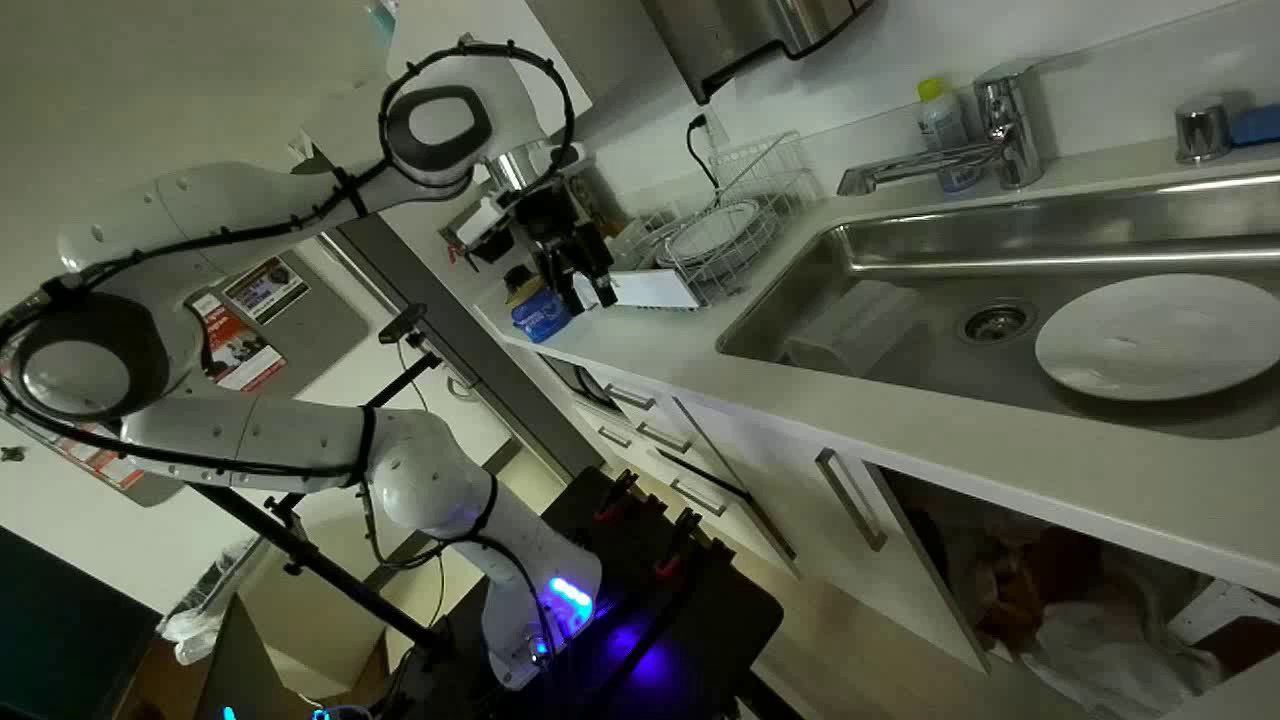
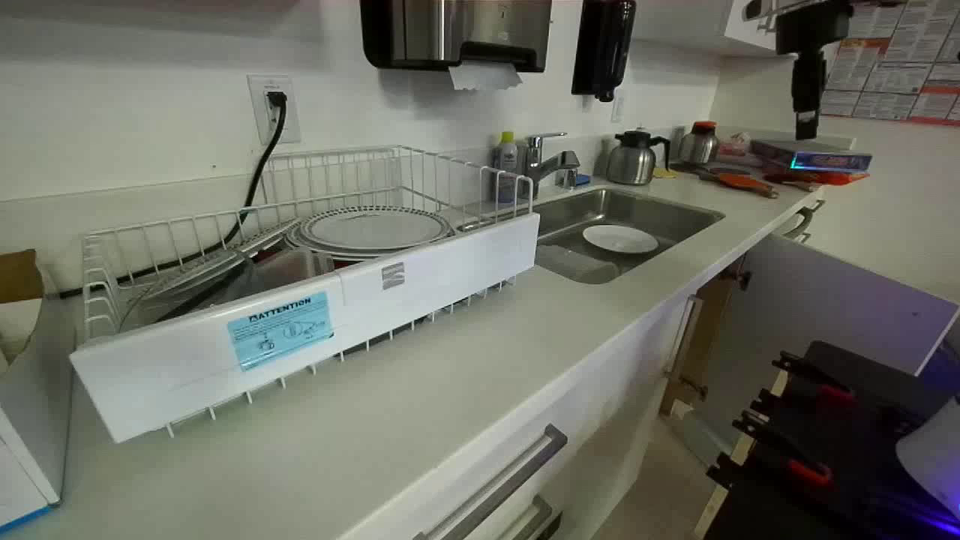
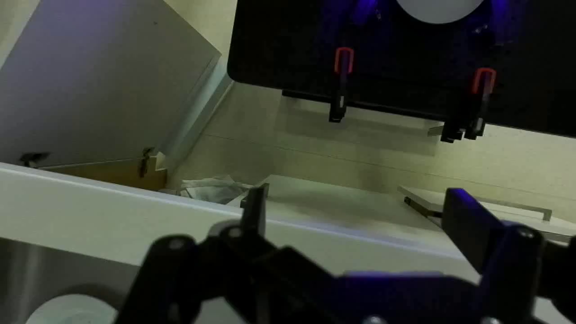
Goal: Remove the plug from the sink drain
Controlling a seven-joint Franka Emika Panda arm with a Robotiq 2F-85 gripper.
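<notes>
The gripper [image 3: 357,202] is held up in open space, well apart from the sink drain [image 1: 998,322]. In the wrist view, the two fingers [image 3: 255,211] stand wide apart; the front edge of the counter [image 3: 112,220] is visible through the gap. In an exterior view, the fingers [image 1: 604,288] likewise show separated tips. In an exterior view presenting the gripper [image 2: 807,118] side-on, the spacing cannot be told.

The drain is identifiable in an exterior view only: a round metal ring with a dark centre, set in the floor of the stainless-steel sink [image 1: 1100,232], between a translucent container [image 1: 855,325] on the left and a white plate [image 1: 1165,337] on the right. Whether a plug is seated in it cannot be told. A chrome tap [image 1: 1012,130] stands at the far rim.

In an exterior view, the sink [image 2: 675,214] lies beyond the dish rack [image 2: 330,151]; the plate [image 2: 620,238] is visible there, but the drain cannot be made out. This angle also shows a steel jug [image 2: 634,161] at the far end of the sink and a blue label [image 2: 281,330] on the white front panel [image 2: 450,274].

The wrist view shows part of the sink at the left, with the plate [image 3: 74,310] cut off by the frame, and a black platform [image 3: 396,85] carrying red-and-black clamps [image 3: 342,85].
</notes>
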